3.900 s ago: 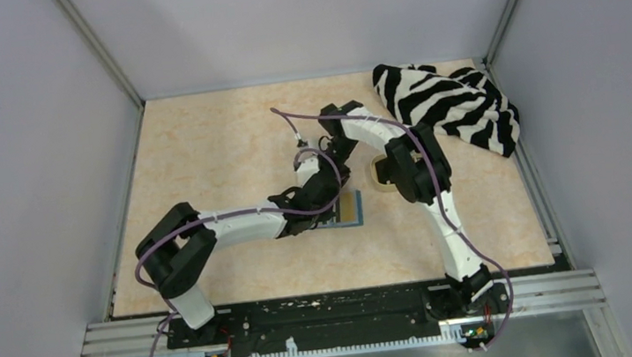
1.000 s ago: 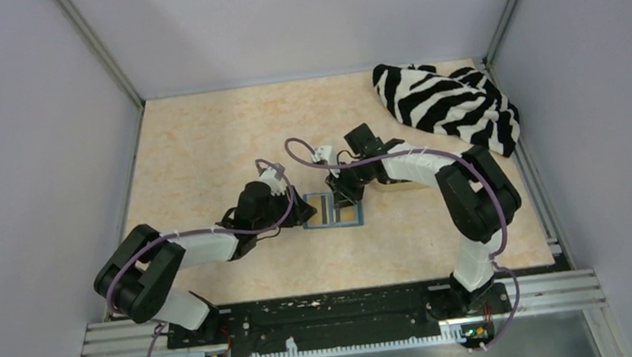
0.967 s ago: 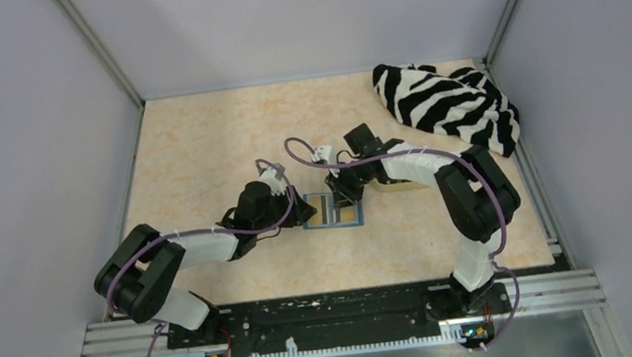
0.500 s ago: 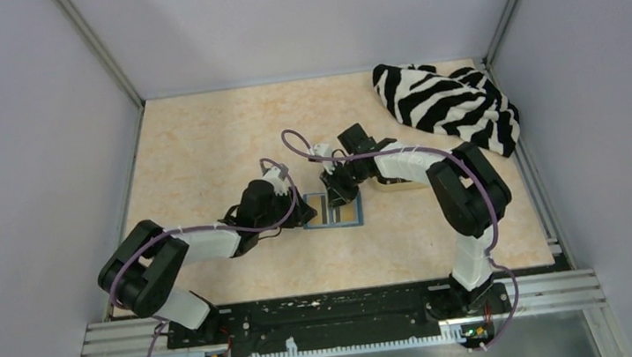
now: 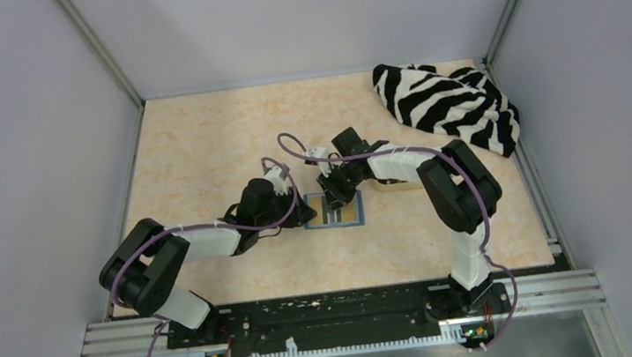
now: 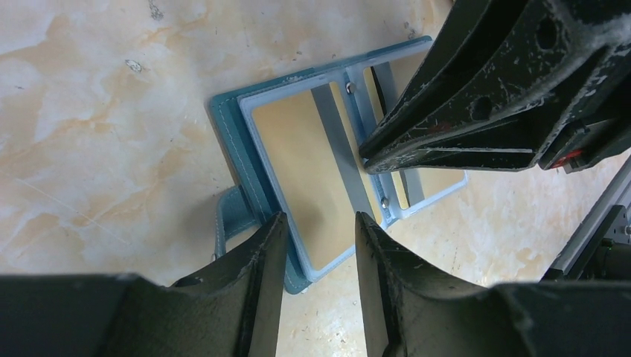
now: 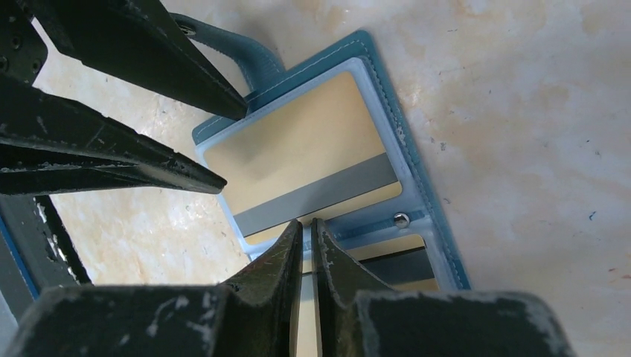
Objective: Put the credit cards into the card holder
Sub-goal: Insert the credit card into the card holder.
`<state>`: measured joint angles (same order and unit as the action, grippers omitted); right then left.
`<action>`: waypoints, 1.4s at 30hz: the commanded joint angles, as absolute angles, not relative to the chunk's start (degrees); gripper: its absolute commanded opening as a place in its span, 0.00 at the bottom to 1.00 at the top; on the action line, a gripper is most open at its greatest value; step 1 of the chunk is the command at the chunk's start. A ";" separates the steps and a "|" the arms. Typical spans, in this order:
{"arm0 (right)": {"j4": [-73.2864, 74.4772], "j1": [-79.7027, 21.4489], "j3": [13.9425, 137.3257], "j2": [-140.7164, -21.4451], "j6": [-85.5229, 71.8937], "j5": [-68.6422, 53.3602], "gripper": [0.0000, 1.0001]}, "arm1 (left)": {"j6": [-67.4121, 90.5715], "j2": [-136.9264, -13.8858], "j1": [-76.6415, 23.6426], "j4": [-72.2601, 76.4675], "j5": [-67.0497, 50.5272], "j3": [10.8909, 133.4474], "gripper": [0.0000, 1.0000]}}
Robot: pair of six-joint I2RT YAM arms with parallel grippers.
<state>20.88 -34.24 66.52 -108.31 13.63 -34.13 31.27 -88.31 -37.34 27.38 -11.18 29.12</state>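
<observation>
Cards [image 6: 305,171] of an orange-gold colour sit behind both clear windows of the card holder [image 6: 227,130]. The holder lies opened flat like a booklet on the table [image 5: 204,155], near its middle and between the two arms. We see the first card almost whole in the leaf on the left arm's side, with a grey stripe along its inner edge. The second card [image 7: 391,251] sits in the other leaf and shows only as a strip with a dark band. The rest of it is hidden by the right tool [image 7: 306,223].

The left tool [image 6: 320,219] is released, its fingers standing apart over the outer edge of the holder. One tip is by the teal strap [image 7: 245,56] that curls off that edge, and the other is at the edge of the first card's window. We cannot tell whether the tips press on the holder or hang just above it.

The right tool points down at the spine from the far side, close to a small metal stud [image 7: 402,219]. Its fingers are clenched almost together, with only a thin slit between them. Whether something thin is pinched there we cannot tell.

A zebra-striped cloth [image 5: 446,104] lies bunched in the far right corner of the table, well apart from the holder.
</observation>
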 commanded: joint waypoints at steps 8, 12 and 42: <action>20.86 -35.86 70.22 -109.15 12.92 -31.99 0.09 | 32.38 -88.73 -37.24 30.97 -16.94 30.07 0.42; 21.19 -35.86 70.56 -108.37 12.92 -32.37 0.09 | 33.63 -88.27 -37.20 33.11 -18.50 29.47 0.40; 24.20 -27.80 72.11 -100.99 11.17 -38.79 0.22 | 45.96 -100.02 -37.24 55.45 -28.68 30.93 0.49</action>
<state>24.51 -28.49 69.52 -103.92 11.97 -36.32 43.16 -97.80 -37.21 48.10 -25.89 29.43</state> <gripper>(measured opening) 0.204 0.478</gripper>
